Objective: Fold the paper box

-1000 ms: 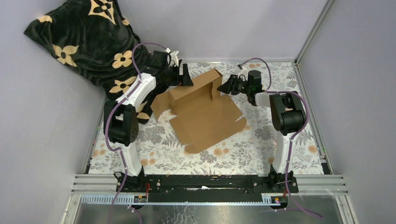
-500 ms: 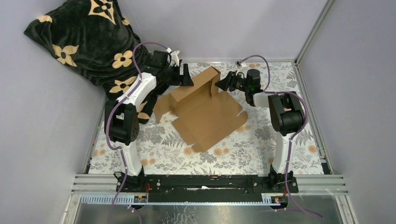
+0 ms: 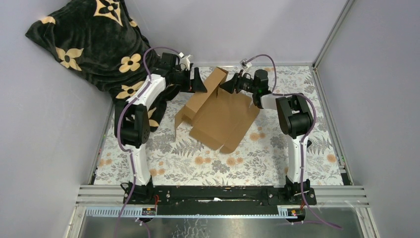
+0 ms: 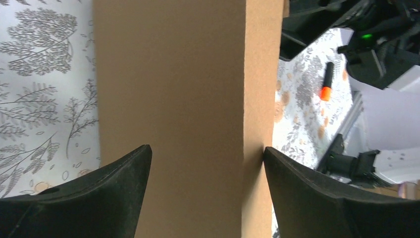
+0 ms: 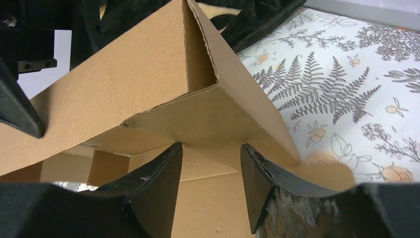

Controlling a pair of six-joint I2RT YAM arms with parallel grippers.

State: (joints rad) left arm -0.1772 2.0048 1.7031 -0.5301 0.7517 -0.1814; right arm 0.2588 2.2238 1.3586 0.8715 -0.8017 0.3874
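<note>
Between wide-open left gripper and half-open right gripper, neither gripping: stiff brown corrugated paper box, one wall upright.

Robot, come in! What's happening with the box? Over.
Left claw open, facing the paper box raised wall. Right claw open at its folded corner. Box partly folded, far wall up. Orange marker beyond it, not blocking.

Robotics lab test cell. Evidence: plain grey enclosure walls; aluminium-profile frame along the near edge; left arm and right arm, cabled, bolted to a black rail; floral cloth as work surface; dark flowered blanket in the far-left corner.
</note>
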